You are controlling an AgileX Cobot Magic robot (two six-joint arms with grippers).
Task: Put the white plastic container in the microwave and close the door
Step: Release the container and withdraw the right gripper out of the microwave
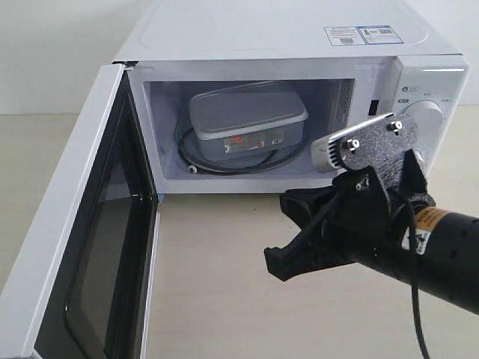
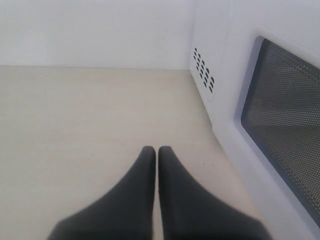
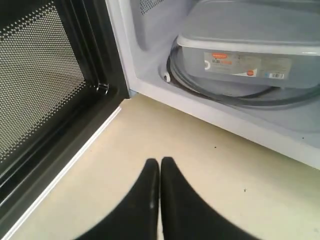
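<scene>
The white plastic container (image 1: 247, 120) sits inside the microwave (image 1: 299, 37) on the glass turntable (image 3: 225, 94), its label facing out. The same container (image 3: 250, 50) fills the cavity in the right wrist view. The door (image 1: 82, 239) stands wide open to the left. My right gripper (image 1: 275, 263) hangs shut and empty above the table in front of the cavity, apart from the container. My left gripper (image 2: 155, 150) is shut with nothing in it, well above the table on the outer side of the door (image 2: 285, 145). The exterior view does not show the left gripper.
The beige tabletop (image 1: 224, 284) runs in front of the microwave. The door's inner frame and mesh window (image 3: 45, 85) lie close beside my right gripper (image 3: 160, 161). Vent holes (image 2: 203, 70) mark the microwave's side wall. Two dials (image 1: 425, 116) sit behind the right wrist camera.
</scene>
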